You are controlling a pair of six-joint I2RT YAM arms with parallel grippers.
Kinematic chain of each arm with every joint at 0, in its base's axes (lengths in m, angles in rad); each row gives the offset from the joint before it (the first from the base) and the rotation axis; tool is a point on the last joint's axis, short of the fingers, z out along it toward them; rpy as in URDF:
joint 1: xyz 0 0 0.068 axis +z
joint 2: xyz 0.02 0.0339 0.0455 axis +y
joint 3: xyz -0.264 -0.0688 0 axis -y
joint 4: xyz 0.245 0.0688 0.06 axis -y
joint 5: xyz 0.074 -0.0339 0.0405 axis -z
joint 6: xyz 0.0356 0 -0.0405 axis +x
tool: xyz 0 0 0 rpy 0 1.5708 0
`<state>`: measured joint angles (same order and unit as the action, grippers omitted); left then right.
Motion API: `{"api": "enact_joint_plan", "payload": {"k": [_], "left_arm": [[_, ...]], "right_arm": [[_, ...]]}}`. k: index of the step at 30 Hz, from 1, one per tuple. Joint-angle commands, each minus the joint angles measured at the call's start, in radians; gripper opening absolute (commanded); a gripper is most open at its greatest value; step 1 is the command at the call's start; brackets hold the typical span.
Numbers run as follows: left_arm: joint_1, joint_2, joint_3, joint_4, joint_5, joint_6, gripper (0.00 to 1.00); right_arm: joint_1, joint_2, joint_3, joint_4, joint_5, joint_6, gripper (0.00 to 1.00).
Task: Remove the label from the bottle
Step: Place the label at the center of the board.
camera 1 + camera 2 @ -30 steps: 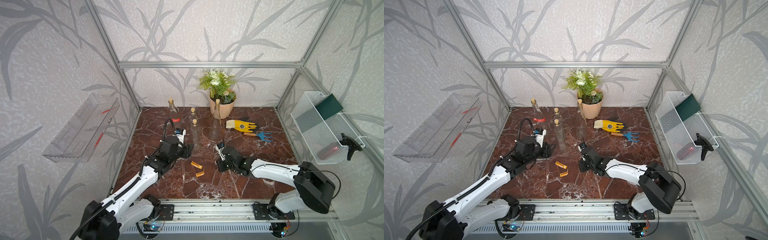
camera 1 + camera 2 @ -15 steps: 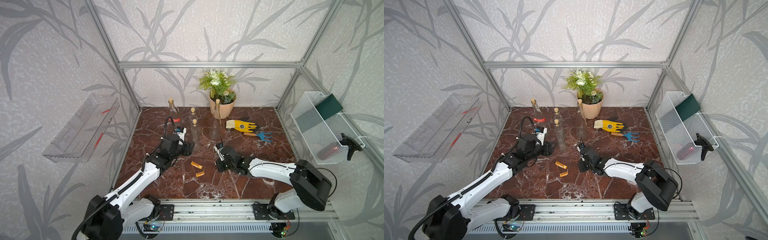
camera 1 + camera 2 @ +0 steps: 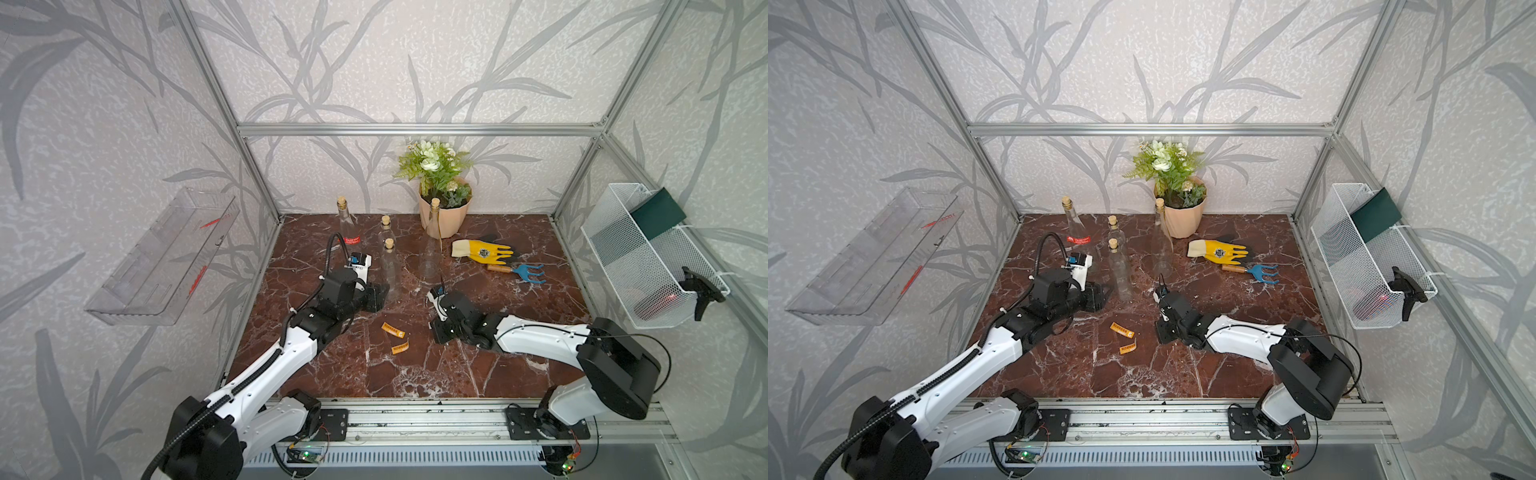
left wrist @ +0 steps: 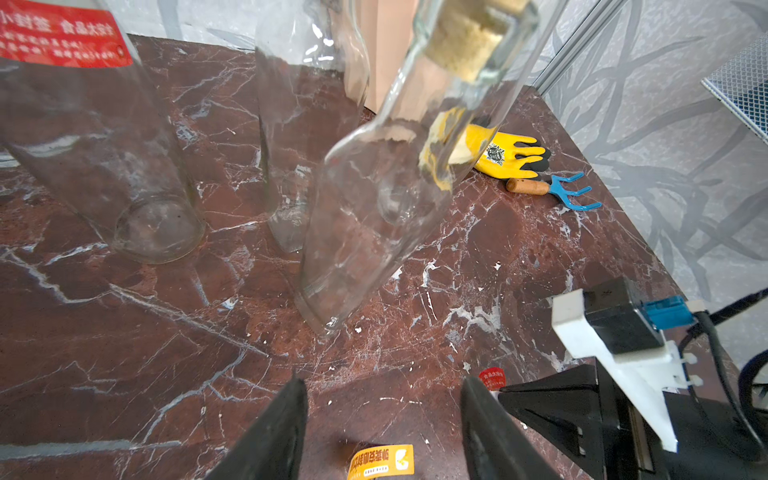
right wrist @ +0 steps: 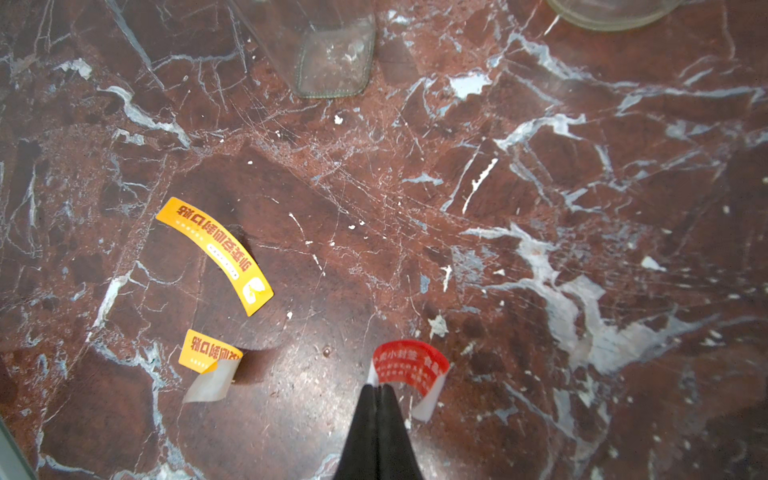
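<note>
A clear corked bottle (image 3: 389, 266) (image 4: 365, 216) without a label stands just beyond my left gripper (image 3: 380, 291) (image 4: 384, 399). That gripper is open, with only floor and an orange label (image 4: 382, 461) between its fingers. My right gripper (image 3: 439, 334) (image 5: 379, 388) is shut on a curled red label (image 5: 409, 363), held low over the marble floor (image 3: 478, 365). The same red label (image 4: 492, 377) shows at its tip in the left wrist view. A taller bottle (image 3: 347, 224) at the back left wears a red label (image 3: 352, 240) (image 4: 62, 37).
Two orange labels (image 3: 392, 330) (image 3: 400, 347) lie on the floor between the arms. Two more clear bottles (image 3: 385, 232) (image 3: 432, 245) stand behind. A potted plant (image 3: 442, 208), a yellow glove (image 3: 484, 251) and a blue hand rake (image 3: 519, 271) are at the back right.
My left gripper has barely moved. The right gripper has barely moved either, still pinching the red label.
</note>
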<state>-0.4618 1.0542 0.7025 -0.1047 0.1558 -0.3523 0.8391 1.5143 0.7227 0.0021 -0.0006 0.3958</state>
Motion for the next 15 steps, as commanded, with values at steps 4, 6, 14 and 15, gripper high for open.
{"api": "enact_joint_plan", "payload": {"k": [4, 6, 14, 15], "left_arm": [[0.003, -0.023, -0.019, -0.005, 0.023, -0.033, 0.6], [0.004, -0.023, -0.027, 0.002, 0.027, -0.047, 0.6], [0.005, -0.051, -0.058, 0.002, 0.018, -0.054, 0.6], [0.004, -0.056, -0.063, 0.005, 0.017, -0.056, 0.6]], "right_arm": [[0.005, 0.014, 0.025, -0.017, 0.002, 0.008, 0.0], [0.005, 0.012, 0.025, -0.025, -0.001, 0.016, 0.0], [0.015, 0.004, 0.006, -0.046, -0.003, 0.035, 0.0], [0.015, 0.003, 0.002, -0.046, 0.0, 0.037, 0.0]]}}
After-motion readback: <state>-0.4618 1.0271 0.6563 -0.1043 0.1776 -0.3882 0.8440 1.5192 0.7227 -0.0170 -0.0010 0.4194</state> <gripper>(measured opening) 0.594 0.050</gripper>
